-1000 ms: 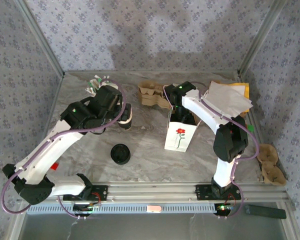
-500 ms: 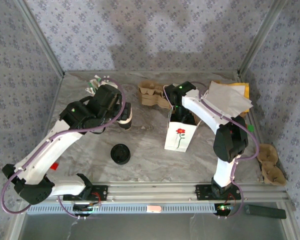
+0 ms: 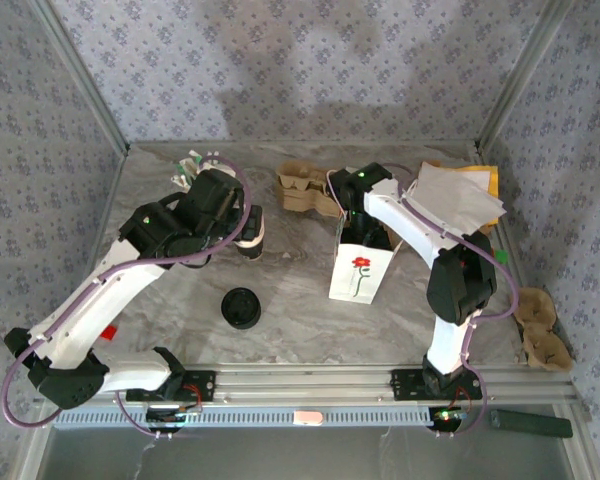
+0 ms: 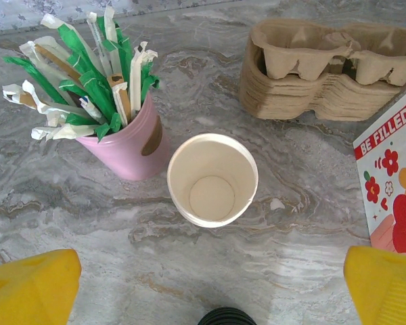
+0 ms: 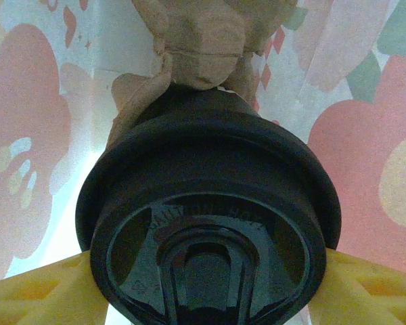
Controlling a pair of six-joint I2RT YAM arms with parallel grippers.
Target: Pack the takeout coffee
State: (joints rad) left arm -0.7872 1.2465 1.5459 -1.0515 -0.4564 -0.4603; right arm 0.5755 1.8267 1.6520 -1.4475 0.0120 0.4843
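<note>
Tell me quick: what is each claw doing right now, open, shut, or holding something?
Left gripper: open, holding nothing, near an empty paper cup.
Right gripper: holding the lidded coffee cup, inside the paper bag.

Grey walls (image 3: 310, 60) with a small flower pattern close in the table (image 3: 300, 310) on three sides. Its top is grey marble, softly lit.

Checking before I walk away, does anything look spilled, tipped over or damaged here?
Nothing stands out: the white flower-printed paper bag stands upright, the lidless white paper cup is upright and empty, no spill shows.
</note>
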